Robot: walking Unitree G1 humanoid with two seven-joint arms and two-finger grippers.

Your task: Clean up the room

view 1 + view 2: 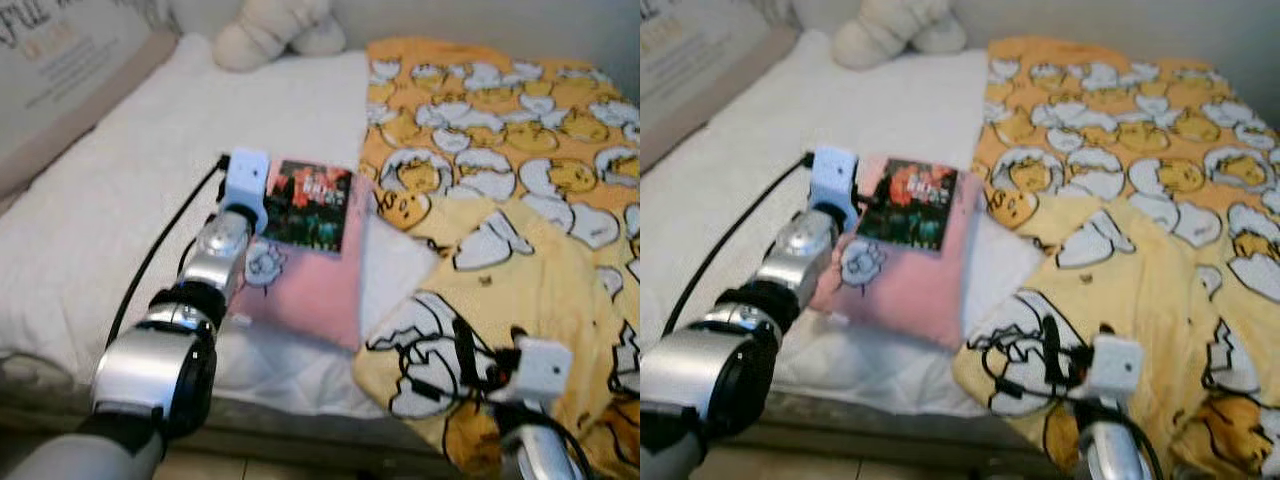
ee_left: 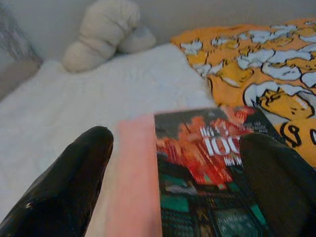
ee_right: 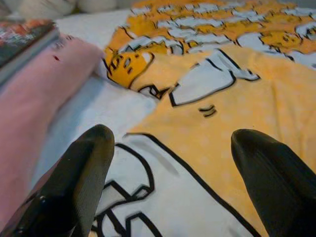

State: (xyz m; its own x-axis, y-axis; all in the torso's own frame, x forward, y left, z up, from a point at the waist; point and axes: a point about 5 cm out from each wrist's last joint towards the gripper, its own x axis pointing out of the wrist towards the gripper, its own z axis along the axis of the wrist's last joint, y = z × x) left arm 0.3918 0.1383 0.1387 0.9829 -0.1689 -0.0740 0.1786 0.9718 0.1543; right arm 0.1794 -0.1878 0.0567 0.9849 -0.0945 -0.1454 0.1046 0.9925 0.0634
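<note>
Left pincer is open above the book on the pink pillow — soft base, so it may slide off. Right pincer open too.

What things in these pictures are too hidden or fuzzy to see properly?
- Book cover words: blurred in the left wrist view, too small in the eye views.
- Left gripper: hidden behind its wrist camera in the eye views.
- Plush toy: cut off by the top edge.
- Pink pillow: partly under the book.
</note>
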